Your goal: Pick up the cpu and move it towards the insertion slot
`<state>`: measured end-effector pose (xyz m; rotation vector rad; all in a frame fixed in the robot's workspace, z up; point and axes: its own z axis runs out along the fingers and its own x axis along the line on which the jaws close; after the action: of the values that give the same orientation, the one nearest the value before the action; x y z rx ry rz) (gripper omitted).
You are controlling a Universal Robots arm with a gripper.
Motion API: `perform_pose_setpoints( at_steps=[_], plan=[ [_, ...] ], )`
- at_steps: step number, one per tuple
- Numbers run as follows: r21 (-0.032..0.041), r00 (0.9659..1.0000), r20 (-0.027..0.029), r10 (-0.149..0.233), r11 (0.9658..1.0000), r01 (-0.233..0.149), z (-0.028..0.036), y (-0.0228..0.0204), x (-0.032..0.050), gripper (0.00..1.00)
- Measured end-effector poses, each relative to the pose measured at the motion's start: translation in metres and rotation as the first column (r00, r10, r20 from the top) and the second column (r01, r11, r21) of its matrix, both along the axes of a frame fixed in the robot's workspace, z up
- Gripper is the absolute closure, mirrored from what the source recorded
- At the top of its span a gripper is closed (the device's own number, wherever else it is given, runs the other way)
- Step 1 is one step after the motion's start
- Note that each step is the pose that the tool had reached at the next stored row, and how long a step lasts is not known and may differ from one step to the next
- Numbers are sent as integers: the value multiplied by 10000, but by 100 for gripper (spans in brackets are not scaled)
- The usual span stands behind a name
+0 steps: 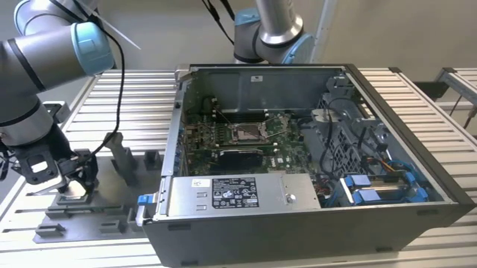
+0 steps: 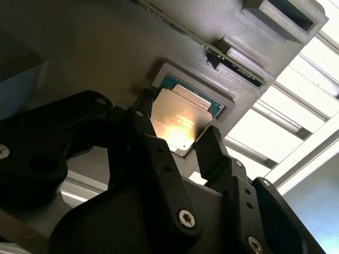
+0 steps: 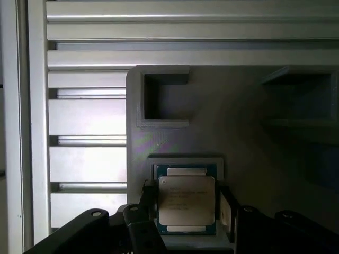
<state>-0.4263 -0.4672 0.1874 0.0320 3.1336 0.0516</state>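
The cpu [image 3: 186, 205] lies flat in a square recess of the grey fixture block [image 3: 243, 132], silvery top up with a green rim around it. In both wrist views my gripper [image 3: 187, 197] straddles it, and one black finger [image 2: 142, 114] stands open beside each opposite edge of the cpu [image 2: 180, 119]. The chip still rests in its recess. In the exterior view the gripper [image 1: 73, 187] hangs low over the fixture [image 1: 89, 211] at the exterior view's left. The insertion slot [image 1: 246, 132] sits on the green board inside the open computer case, well to the exterior view's right of the gripper.
The case wall [image 1: 173, 134] stands between the fixture and the board. Grey posts [image 1: 123, 159] rise from the fixture beside the gripper. A silver box with a white label [image 1: 234, 192] fills the case's near side. A second arm's base [image 1: 272, 33] stands behind the case.
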Motion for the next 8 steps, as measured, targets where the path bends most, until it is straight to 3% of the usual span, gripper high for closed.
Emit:
perform_pose_setpoints(
  at_steps=[8],
  plan=[
    [0,9999,-4,117,9999,-117,0,-1,8,0]
  ],
)
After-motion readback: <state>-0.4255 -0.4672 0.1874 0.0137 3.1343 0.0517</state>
